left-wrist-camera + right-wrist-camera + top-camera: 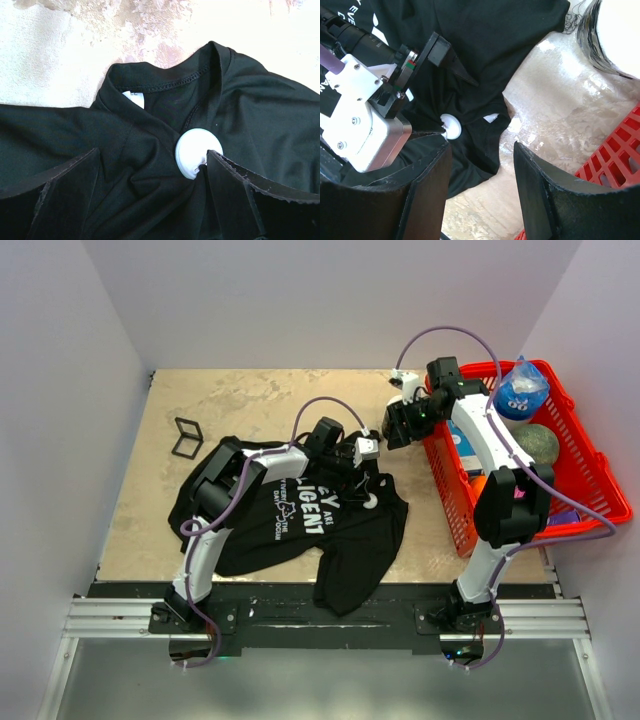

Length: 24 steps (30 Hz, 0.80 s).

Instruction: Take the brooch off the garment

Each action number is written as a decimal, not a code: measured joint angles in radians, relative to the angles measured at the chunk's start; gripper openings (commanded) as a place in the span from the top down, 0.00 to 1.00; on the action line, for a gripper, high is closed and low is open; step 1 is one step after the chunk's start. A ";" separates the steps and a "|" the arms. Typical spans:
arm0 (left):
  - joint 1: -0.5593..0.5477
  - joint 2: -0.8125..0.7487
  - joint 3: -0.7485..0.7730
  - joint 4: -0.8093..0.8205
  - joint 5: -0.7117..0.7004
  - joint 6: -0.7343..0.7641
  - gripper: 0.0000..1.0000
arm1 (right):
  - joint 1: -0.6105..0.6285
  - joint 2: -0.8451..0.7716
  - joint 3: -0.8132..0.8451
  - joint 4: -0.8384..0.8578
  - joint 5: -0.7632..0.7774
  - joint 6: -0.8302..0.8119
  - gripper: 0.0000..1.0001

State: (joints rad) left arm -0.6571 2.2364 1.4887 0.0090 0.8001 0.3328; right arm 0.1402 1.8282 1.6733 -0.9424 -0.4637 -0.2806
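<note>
The garment (300, 530) is a black T-shirt with white lettering, crumpled at the table's middle. A round white brooch (197, 150) is pinned just below its collar; it also shows in the top view (370, 501) and the right wrist view (451, 125). My left gripper (150, 160) is open and pressed down on the fabric (275, 100), its right finger (235, 190) touching the brooch's edge. My right gripper (482, 150) is open and empty, hovering over bare table just right of the collar (495, 50), apart from the shirt.
A red basket (590, 470) stands at the right, holding a blue bag (520, 392) and a grey ball (540, 443); its wall shows in the right wrist view (615, 150). A thin black open-frame piece (186, 437) lies on the table left of the shirt.
</note>
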 measured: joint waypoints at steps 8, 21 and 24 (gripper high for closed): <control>0.000 0.003 0.000 -0.005 0.019 0.025 0.08 | -0.002 0.023 0.010 0.000 0.000 0.000 0.44; -0.014 0.006 0.006 0.000 -0.048 0.054 0.09 | -0.002 0.032 0.021 -0.001 -0.001 0.000 0.44; -0.022 0.006 0.006 0.001 -0.061 0.058 0.09 | -0.002 0.032 0.023 -0.001 -0.002 0.001 0.44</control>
State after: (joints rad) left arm -0.6788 2.2421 1.4952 0.0097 0.7391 0.3904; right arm 0.1383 1.8603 1.6966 -0.9432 -0.4656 -0.2798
